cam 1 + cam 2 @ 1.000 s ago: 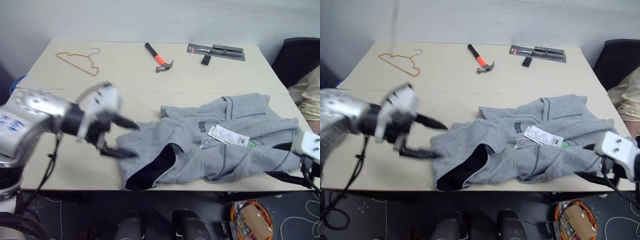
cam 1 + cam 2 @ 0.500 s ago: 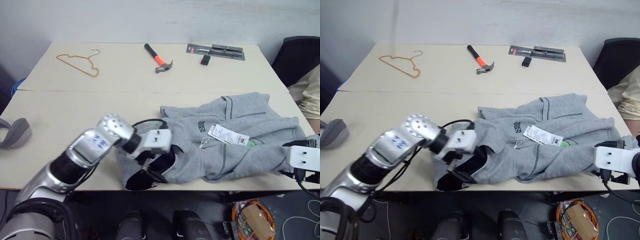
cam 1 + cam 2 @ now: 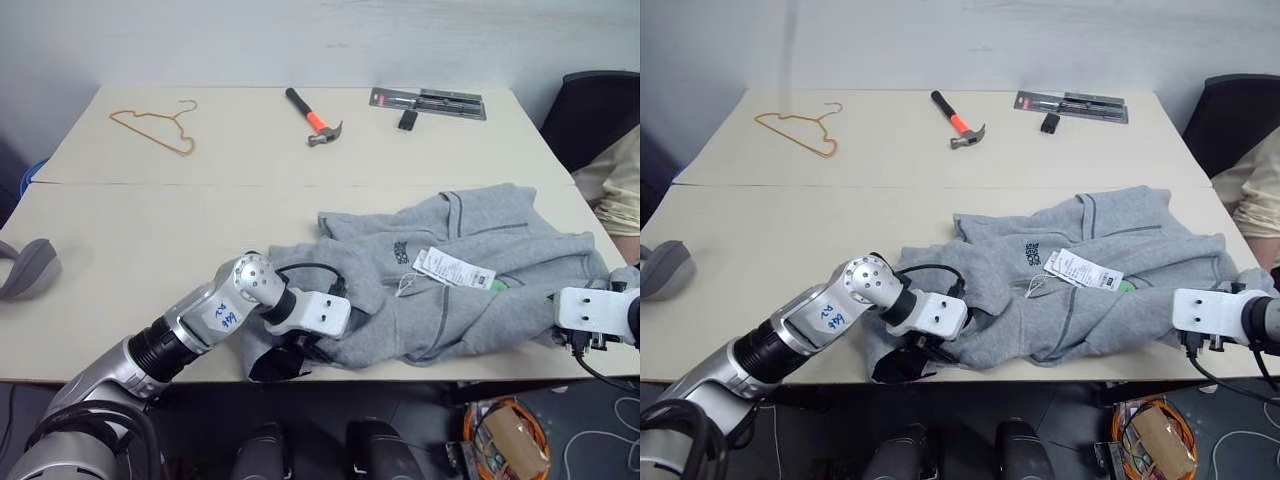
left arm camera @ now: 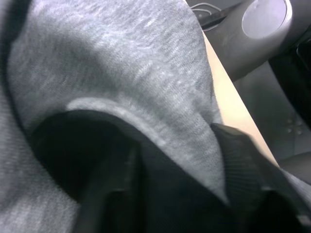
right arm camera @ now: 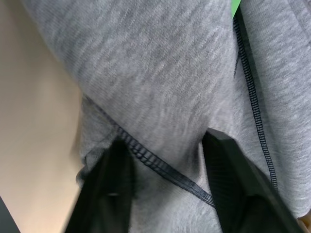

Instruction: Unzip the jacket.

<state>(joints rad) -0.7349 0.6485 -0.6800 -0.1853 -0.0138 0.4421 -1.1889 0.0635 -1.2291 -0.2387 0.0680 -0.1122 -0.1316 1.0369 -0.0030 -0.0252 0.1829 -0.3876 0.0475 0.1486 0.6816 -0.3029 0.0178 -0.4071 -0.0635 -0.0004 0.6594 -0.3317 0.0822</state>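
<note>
Both end effectors straddle jacket fabric.

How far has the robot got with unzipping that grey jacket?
Early days. Done: both arms have reached the jacket, crumpled at the table's near edge. In hand: the left gripper is at its dark-lined end and the right gripper has fabric with a seam between its fingers. Left: finding the zipper and pulling it open.

The crumpled light-grey jacket is soft, matt, nubbly fleece cloth with a white paper tag. It lies on a smooth, matt beige table.
</note>
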